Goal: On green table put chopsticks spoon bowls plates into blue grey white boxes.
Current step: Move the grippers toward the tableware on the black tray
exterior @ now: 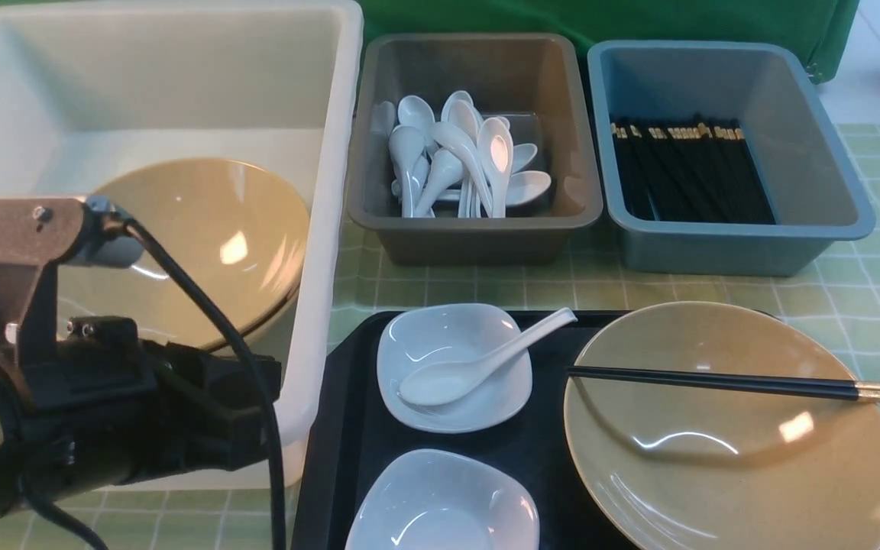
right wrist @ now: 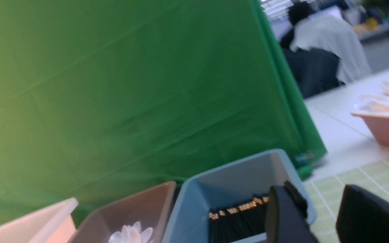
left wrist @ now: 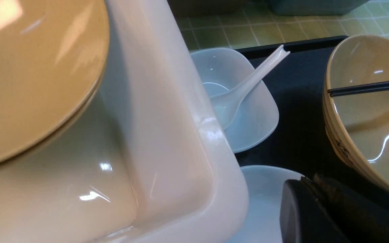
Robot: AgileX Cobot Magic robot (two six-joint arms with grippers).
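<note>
A pair of black chopsticks (exterior: 715,379) lies across a tan bowl (exterior: 730,458) on the right side of a black tray (exterior: 325,428), the gold-banded ends jutting past the bowl's right rim. On the tray's left side a white spoon (exterior: 478,367) rests with its scoop in the farther plate (exterior: 440,328) and its handle slanting out over the rim towards the back. The nearer plate (exterior: 440,504) sits bare just in front of it. The tray lies on the green-checked desk (exterior: 868,290). Behind it, in a row, stand three boxes. The large white box (exterior: 333,153), on the left, holds a second tan bowl (exterior: 211,244), tilted against its floor; the left wrist view shows a doubled rim, possibly two bowls stacked. The brownish-grey box (exterior: 363,153), in the middle, holds a heap of white spoons (exterior: 463,160). The blue-grey box (exterior: 829,168), on the right, holds black sticks (exterior: 684,176) laid side by side. The left arm (exterior: 104,397) reaches in low from the left, in front of the white box's near right corner. Its left fingers (left wrist: 319,202) are pressed together, gripping nothing, in the air to the left of the nearer plate. The right fingers (right wrist: 287,216), seen only from their own wrist camera, stand apart with nothing between them. They are raised and point over the blue-grey box towards a green curtain (right wrist: 113,84).
</note>
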